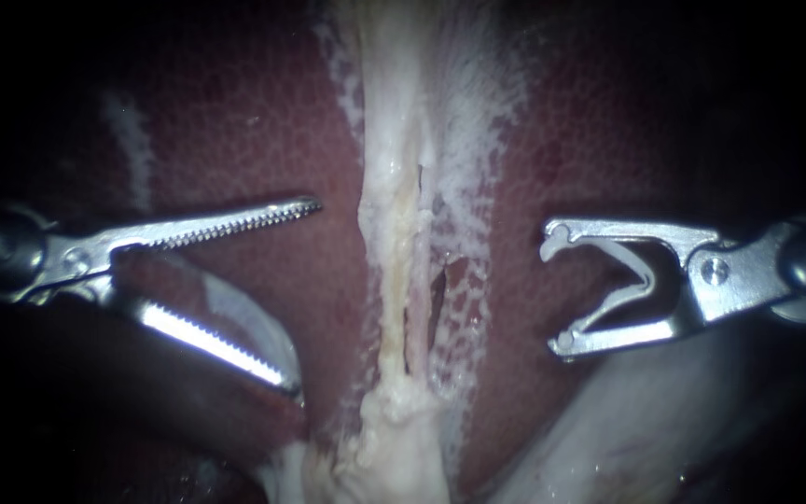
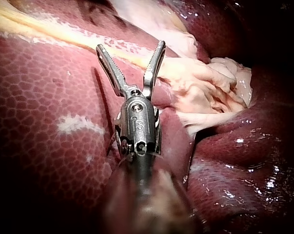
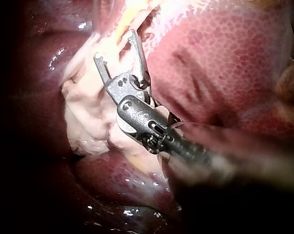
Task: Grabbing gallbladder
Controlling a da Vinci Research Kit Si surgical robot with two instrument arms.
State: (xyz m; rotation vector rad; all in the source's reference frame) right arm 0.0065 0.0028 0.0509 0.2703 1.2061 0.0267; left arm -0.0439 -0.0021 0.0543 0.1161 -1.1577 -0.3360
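Endoscope view: the left instrument (image 1: pixel 306 295) has its toothed claw wide open and holding nothing. The right instrument (image 1: pixel 554 291) faces it, its claw also open but holding a white clip. Between the two claws runs a pale strand (image 1: pixel 394 233) over the liver (image 1: pixel 235 121). The lumpy pale mass I take for the gallbladder (image 1: pixel 394 439) lies just past the tip of the left claw's lower jaw, untouched. A good grab would turn the claw toward that mass and take a full bite of it, not the thin strand.

Left wrist view: the left instrument (image 2: pixel 130 46) is spread open above the liver (image 2: pixel 40 87). The gallbladder (image 2: pixel 210 90) sits beside and slightly ahead of the claw.

Right wrist view: the right instrument (image 3: pixel 114 45) gapes open, with the gallbladder (image 3: pixel 88 112) under and beside it. It crowds the same spot, so the claws could meet.
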